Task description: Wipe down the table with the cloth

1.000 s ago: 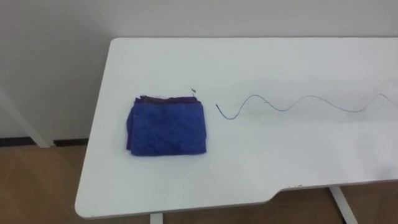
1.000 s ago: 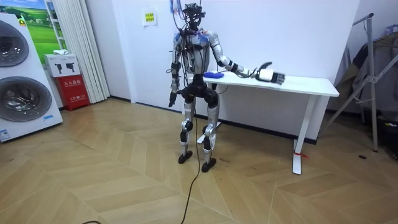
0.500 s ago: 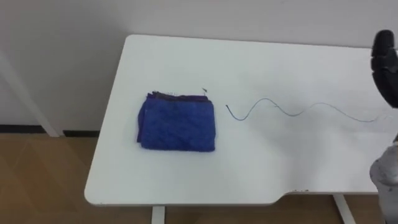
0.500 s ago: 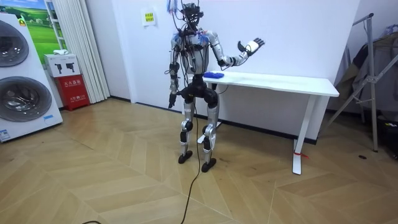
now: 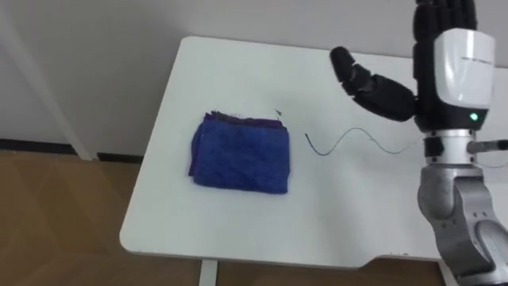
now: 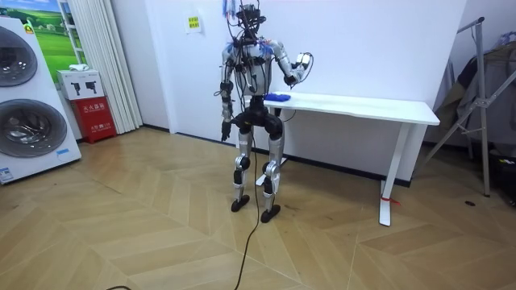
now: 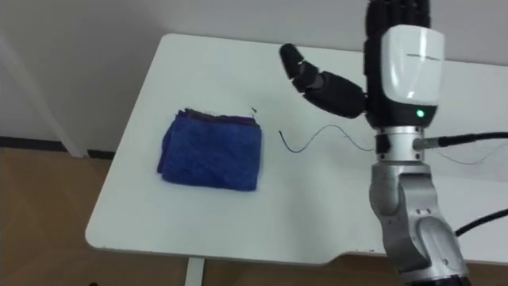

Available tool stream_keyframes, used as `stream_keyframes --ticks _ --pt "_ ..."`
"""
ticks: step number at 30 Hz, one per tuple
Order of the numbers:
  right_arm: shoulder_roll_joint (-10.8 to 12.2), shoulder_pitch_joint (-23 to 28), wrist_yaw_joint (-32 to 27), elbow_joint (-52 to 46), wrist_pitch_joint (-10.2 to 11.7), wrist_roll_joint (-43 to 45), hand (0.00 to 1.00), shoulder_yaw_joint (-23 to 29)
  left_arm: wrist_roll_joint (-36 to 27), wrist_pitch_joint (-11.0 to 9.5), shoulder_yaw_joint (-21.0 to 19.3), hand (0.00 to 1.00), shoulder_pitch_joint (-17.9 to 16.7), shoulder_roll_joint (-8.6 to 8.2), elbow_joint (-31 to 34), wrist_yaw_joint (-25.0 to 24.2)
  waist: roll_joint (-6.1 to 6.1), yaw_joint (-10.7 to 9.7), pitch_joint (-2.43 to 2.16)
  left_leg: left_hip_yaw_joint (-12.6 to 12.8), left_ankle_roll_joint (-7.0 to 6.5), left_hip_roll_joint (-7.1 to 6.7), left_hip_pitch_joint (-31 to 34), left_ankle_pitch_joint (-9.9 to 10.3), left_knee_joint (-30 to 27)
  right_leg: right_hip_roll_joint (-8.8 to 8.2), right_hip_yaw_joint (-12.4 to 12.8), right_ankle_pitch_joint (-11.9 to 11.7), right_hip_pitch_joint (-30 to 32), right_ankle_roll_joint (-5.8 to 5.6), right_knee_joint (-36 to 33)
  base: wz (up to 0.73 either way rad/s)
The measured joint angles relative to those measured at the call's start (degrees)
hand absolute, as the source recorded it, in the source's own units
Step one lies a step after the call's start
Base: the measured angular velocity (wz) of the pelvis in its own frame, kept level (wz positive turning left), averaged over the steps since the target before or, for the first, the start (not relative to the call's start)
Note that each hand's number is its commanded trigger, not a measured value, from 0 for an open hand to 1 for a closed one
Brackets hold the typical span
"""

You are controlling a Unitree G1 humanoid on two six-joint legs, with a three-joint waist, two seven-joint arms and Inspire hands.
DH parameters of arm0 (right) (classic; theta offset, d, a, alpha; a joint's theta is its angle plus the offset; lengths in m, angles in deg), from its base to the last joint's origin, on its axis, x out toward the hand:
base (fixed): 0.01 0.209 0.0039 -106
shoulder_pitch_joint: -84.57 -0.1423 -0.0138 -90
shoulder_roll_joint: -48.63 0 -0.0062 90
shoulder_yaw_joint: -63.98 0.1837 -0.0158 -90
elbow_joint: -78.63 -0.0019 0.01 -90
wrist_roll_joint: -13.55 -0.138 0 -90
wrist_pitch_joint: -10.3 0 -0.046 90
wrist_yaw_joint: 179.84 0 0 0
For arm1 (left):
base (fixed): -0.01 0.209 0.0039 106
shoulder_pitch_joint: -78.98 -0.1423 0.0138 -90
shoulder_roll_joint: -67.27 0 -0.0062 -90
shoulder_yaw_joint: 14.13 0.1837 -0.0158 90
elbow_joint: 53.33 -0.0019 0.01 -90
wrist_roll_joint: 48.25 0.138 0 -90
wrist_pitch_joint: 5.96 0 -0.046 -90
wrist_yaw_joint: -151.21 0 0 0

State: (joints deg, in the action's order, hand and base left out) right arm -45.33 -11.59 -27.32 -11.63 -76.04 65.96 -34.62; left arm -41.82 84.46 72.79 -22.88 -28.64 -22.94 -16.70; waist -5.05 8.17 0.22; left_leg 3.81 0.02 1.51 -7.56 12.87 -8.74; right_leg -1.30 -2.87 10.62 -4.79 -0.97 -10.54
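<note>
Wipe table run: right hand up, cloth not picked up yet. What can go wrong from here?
1. The right hand hangs open above the table, right of the blue cloth and apart from it, near the pen line. Lowered straight down, it would likely rub the line bare.
2. The cloth lies near the table's left end, so a leftward push may slide it off.
3. The cloth is folded, so a grasp may catch only the top layer.

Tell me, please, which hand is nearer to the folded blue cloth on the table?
Right. The right hand is raised above the table, to the right of the folded blue cloth, not touching it. The left hand hangs beside the robot's hip, below table height, farther away.
</note>
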Motion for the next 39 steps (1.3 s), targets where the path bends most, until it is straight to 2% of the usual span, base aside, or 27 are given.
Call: stream_keyframes --ticks 3,5,6,10,13,14,20,28,33,34,35,36,39 --pt "0.0 0.0 3.3 0.0 -0.1 1.3 0.00 -5.1 0.0 -0.1 0.1 0.00 1.1 0.01 0.0 -0.4 -0.59 0.4 -0.12 -0.8 0.01 -0.02 0.1 0.0 0.0 -0.08 -0.9 0.0 -0.1 0.00 0.0 0.11" --pt "0.0 0.0 5.4 0.0 -0.3 1.7 0.00 -7.9 0.0 -0.3 0.3 0.00 1.6 0.10 -0.1 -0.4 -1.04 1.6 -0.12 -1.2 0.01 -0.04 0.3 0.0 0.0 -0.23 -2.4 0.0 -0.1 0.00 0.0 0.07" --pt "0.0 0.0 5.7 0.1 -0.5 1.6 0.00 -8.5 0.0 -0.3 0.3 0.00 1.7 0.09 -0.1 -0.4 -1.14 2.0 -0.11 -1.2 0.01 -0.04 0.3 0.0 0.0 -0.24 -2.5 0.0 -0.1 0.00 0.0 0.00" --pt "0.2 0.0 7.8 2.9 -1.3 3.6 0.00 -11.1 0.0 -0.4 0.3 0.00 2.0 0.11 -0.1 -0.3 -1.83 3.6 0.21 -2.3 0.00 -0.13 0.3 0.0 0.0 -0.44 -3.8 0.0 -0.3 0.00 0.2 0.12" --pt "1.8 -0.7 9.0 7.5 -1.3 4.9 0.00 -12.2 0.1 -0.4 1.1 0.00 1.9 0.25 -0.1 0.0 -2.40 4.5 0.55 -2.6 0.00 -0.16 0.4 0.0 0.0 -0.51 -4.6 0.0 -0.5 0.01 0.5 0.08" --pt "2.3 -0.7 9.4 9.4 -1.3 5.4 0.00 -12.7 0.2 -0.4 1.2 0.00 1.9 0.21 0.0 0.1 -2.54 4.7 0.52 -2.7 0.00 -0.23 0.8 0.0 -0.1 -0.59 -5.1 0.0 -0.8 0.03 1.0 0.08" --pt "2.9 -0.7 11.7 13.7 -1.9 6.7 0.00 -15.4 0.4 -0.4 2.9 0.00 2.3 0.40 0.0 0.2 -1.84 4.9 1.00 -2.9 0.00 -0.23 1.5 0.0 -0.4 -0.57 -5.3 0.0 -0.6 0.02 1.0 0.04" --pt "3.0 -0.8 13.6 13.6 -3.2 9.2 0.00 -17.4 0.7 -0.4 3.4 0.00 2.1 0.75 1.7 0.3 -2.10 5.2 0.74 -2.8 0.01 -0.21 2.1 0.0 -0.5 -0.57 -5.3 0.0 0.1 0.03 1.0 0.00" --pt "3.1 -0.8 13.9 15.4 -4.5 10.8 0.00 -17.6 3.0 0.0 3.4 0.00 1.6 1.36 2.2 0.9 -2.01 5.9 0.57 -3.0 0.01 -0.23 1.9 0.0 -0.5 -0.62 -6.0 -0.1 -0.3 0.03 1.4 0.03" --pt "3.1 -0.8 13.9 17.5 -4.5 10.7 0.21 -17.6 3.0 0.0 3.3 0.00 1.4 1.41 2.2 1.2 -2.17 6.1 0.41 -3.0 0.01 -0.30 1.9 0.0 -0.5 -0.64 -6.1 -0.1 -0.8 0.03 2.0 0.07" --pt "3.1 -0.7 14.1 19.5 -4.5 10.8 0.53 -17.6 3.2 0.0 3.3 0.00 1.2 1.41 2.2 1.3 -2.17 6.2 0.41 -3.1 0.01 -0.30 1.8 0.0 -0.5 -0.64 -6.1 -0.1 -1.0 0.03 2.0 0.07" --pt "3.1 -0.7 14.3 20.3 -4.5 10.8 1.00 -17.6 3.3 0.0 3.3 0.00 1.1 1.40 2.2 1.3 -2.14 6.2 0.43 -3.1 0.01 -0.29 1.7 0.0 -0.5 -0.64 -6.1 -0.1 -1.1 0.03 2.0 0.00" --pt "3.3 -0.7 15.0 22.4 -4.4 10.6 1.00 -17.4 3.4 0.0 3.1 0.00 -0.1 1.34 1.9 1.3 -1.80 6.1 0.65 -3.1 0.01 -0.28 1.2 0.0 -0.4 -0.66 -6.3 -0.1 -1.5 0.03 2.0 0.01"
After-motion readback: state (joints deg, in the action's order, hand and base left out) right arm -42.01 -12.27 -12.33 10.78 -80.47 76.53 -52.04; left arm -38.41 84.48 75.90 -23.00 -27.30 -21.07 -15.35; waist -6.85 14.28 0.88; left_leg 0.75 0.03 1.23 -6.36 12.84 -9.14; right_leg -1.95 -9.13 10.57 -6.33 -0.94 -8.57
